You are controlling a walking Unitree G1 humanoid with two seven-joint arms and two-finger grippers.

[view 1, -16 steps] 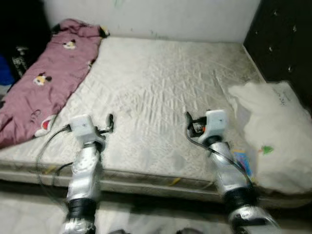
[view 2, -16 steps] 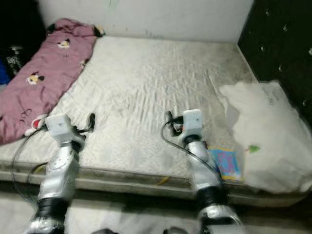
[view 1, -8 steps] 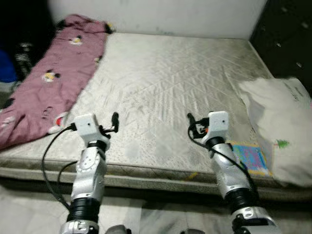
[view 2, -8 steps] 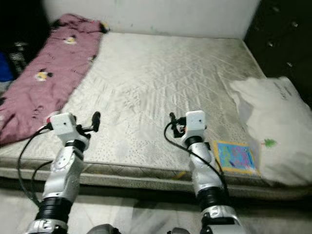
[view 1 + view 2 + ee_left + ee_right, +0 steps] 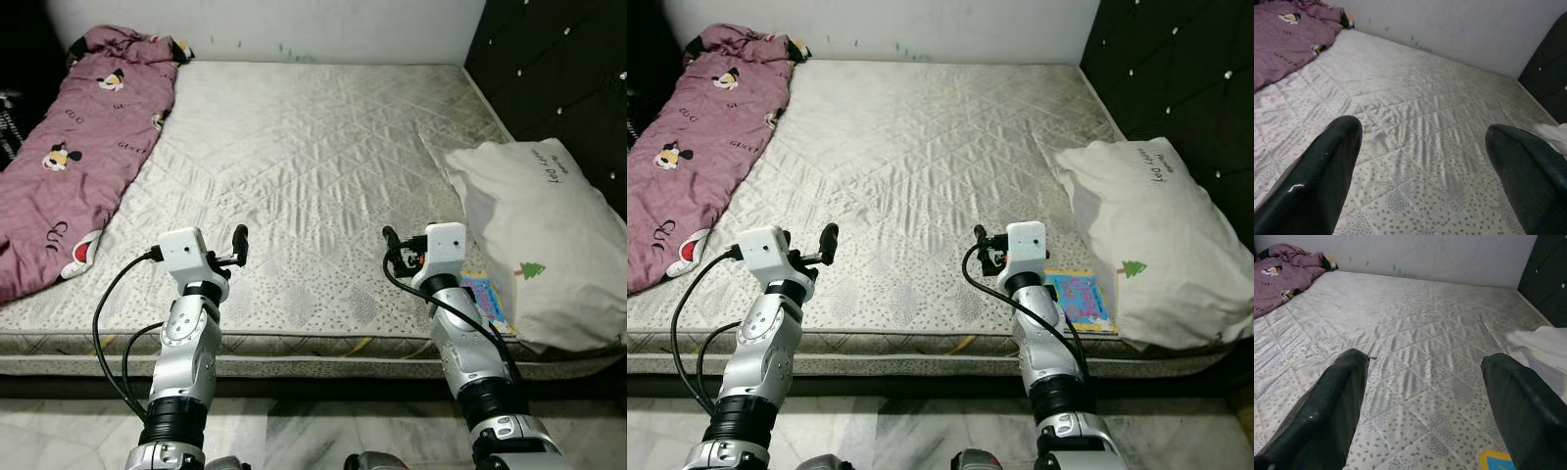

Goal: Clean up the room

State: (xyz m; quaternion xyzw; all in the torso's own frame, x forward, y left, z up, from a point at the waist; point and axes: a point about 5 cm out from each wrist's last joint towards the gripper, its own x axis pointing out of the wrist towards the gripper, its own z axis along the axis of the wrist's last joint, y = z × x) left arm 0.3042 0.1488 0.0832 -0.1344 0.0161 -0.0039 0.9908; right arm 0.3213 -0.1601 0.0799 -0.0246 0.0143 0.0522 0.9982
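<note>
One bare mattress (image 5: 313, 147) is seen across the frame's centre. One pink blanket (image 5: 69, 147) is laid lengthwise at upper left, nearer the left gripper (image 5: 238, 245); one pillow (image 5: 534, 245) and one booklet (image 5: 487, 299) are found at lower right, beside the right gripper (image 5: 389, 241). Both grippers are held spread, empty.

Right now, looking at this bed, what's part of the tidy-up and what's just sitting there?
For the job:
- pink blanket, rumpled along the bed's left edge
- pillow, on the right
- colourful book, lying beside the pillow
- left gripper and right gripper, both open, holding nothing

Just there:
- mattress
- black headboard
- wall
</note>
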